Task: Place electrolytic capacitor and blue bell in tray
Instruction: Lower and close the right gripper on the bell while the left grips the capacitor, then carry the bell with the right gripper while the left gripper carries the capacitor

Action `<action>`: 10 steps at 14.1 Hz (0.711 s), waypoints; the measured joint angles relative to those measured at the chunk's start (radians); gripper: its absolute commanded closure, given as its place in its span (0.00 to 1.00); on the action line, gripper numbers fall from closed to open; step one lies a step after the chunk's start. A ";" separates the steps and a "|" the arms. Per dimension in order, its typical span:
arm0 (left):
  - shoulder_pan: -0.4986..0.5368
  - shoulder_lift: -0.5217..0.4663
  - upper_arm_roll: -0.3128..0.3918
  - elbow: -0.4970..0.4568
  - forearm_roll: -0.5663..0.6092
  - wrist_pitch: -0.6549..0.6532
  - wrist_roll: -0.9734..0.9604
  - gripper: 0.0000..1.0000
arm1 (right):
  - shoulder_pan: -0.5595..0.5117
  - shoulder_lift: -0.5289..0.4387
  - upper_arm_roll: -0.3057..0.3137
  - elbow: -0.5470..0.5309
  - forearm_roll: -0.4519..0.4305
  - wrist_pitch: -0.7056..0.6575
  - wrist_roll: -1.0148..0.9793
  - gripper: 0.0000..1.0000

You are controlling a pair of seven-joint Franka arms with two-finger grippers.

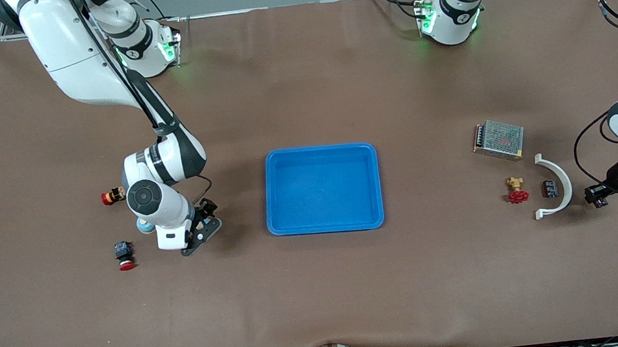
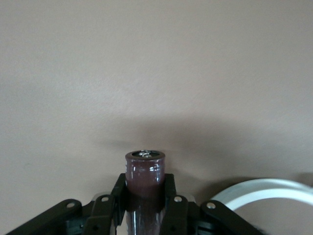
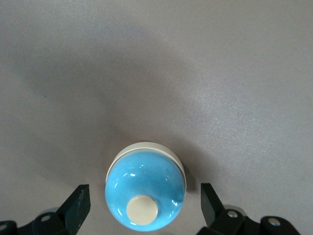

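my left jaws (image 2: 144,208) grip the capacitor (image 2: 145,176) at left arm's end of tabletop (image 1: 320,286). right jaws (image 3: 144,203) wide open round the bell (image 3: 145,190), not touching. tray (image 1: 326,227) empty.

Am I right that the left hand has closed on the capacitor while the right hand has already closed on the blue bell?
Not quite. The left hand is shut on the capacitor, but the right hand is open, its fingers standing apart on either side of the blue bell, as the right wrist view shows.

L end effector (image 2: 145,205) clamped — R end effector (image 3: 144,203) agape.
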 measured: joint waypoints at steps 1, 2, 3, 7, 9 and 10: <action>0.000 -0.011 -0.012 0.003 0.000 -0.023 -0.057 1.00 | 0.000 0.000 0.000 0.000 0.001 0.001 0.001 0.03; 0.000 -0.021 -0.025 0.010 0.000 -0.055 -0.114 1.00 | 0.000 0.000 0.000 0.000 0.001 0.001 0.002 0.06; 0.000 -0.030 -0.038 0.021 0.000 -0.094 -0.162 1.00 | 0.000 0.000 0.000 0.000 0.003 0.001 0.003 0.06; -0.001 -0.076 -0.104 0.054 0.000 -0.233 -0.334 1.00 | 0.000 0.005 0.001 -0.001 0.061 0.003 0.004 0.11; -0.001 -0.103 -0.150 0.054 0.000 -0.288 -0.467 1.00 | 0.000 0.008 0.001 -0.001 0.076 0.008 0.004 0.19; -0.002 -0.113 -0.178 0.054 0.000 -0.312 -0.534 1.00 | 0.000 0.009 0.001 -0.001 0.077 0.010 0.004 0.24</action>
